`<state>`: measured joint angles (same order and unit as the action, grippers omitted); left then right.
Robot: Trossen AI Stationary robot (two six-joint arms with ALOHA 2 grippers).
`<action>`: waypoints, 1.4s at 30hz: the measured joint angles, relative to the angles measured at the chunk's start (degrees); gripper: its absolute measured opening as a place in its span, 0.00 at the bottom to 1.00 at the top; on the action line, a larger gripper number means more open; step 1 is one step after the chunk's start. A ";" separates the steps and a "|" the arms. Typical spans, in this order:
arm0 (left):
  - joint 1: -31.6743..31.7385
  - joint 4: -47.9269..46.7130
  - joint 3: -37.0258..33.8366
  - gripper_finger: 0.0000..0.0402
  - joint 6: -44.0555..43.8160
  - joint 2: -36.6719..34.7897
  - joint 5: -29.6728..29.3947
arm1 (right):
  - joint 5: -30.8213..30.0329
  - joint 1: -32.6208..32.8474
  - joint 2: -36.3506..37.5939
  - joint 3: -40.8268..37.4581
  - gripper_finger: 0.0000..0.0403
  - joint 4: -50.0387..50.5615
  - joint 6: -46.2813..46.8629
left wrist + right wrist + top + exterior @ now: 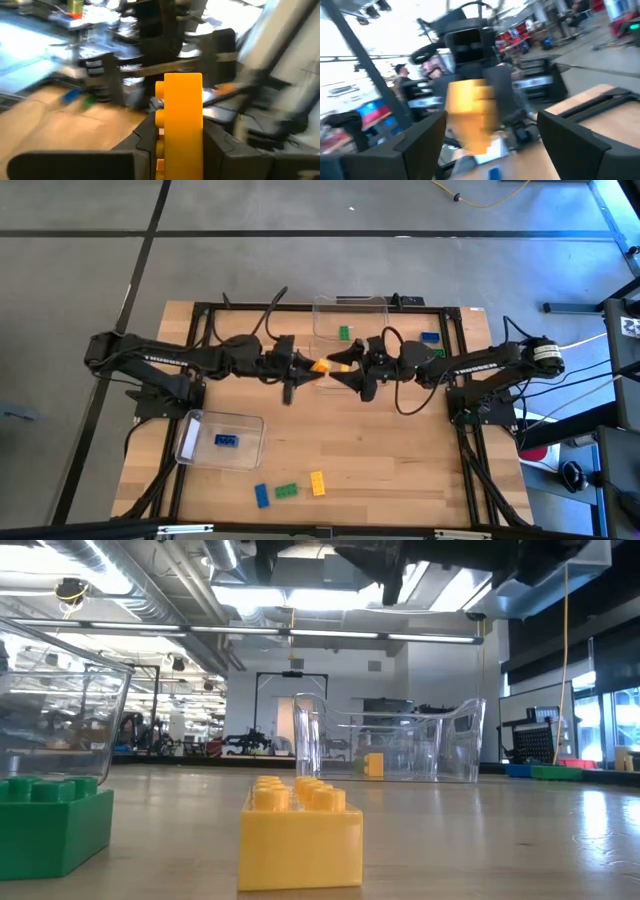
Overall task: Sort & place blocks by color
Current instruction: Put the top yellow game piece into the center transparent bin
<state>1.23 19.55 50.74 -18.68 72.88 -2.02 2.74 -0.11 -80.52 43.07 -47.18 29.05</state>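
Note:
My left gripper (306,369) hangs over the table's middle, shut on a yellow-orange block (320,366). My right gripper (340,367) faces it, open. In the right wrist view its fingers (420,145) stand wide on either side of that block (470,117) without touching it. A blue block (225,441) lies in the near-left clear bin (190,442). A green block (344,333) lies in the far clear bin (350,305). Blue (261,495), green (286,490) and yellow (317,483) blocks rest flat near the table's near edge. Two more, blue (430,338) and green (437,352), lie far right. My left gripper (180,137) pinches the yellow-orange block's lower part (182,145) between its two fingers, which come level from the table's left. The block is lifted clear of the table and sticks out past the fingertips, its studs (160,90) turned toward one finger.
In the low view the near yellow block (300,830) and green block (50,820) stand close to the camera. A small yellow thing (373,764) shows through the far bin's wall (310,740). Bare wood (400,450) lies between the bins and the near edge. Black frame rails border the table.

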 joint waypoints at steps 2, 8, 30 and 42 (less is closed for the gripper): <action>0.26 -1.21 -0.28 0.20 -0.07 -0.02 -0.89 | -0.10 0.39 -0.16 -0.14 0.79 0.40 0.28; 0.38 -0.41 -0.22 0.20 -0.17 -0.63 -1.00 | -1.47 1.25 -0.05 -0.11 0.79 -1.21 0.32; -0.79 5.61 -0.15 0.20 -2.28 3.81 -1.44 | -6.12 1.89 -0.03 -0.11 0.69 -0.15 -2.41; -0.87 5.59 -0.15 0.20 -2.65 3.79 -1.46 | -7.65 1.87 -0.03 -0.11 0.67 -0.10 -2.52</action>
<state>0.36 25.14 50.59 -21.33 76.66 -3.49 -4.91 1.76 -80.55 42.96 -47.28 26.52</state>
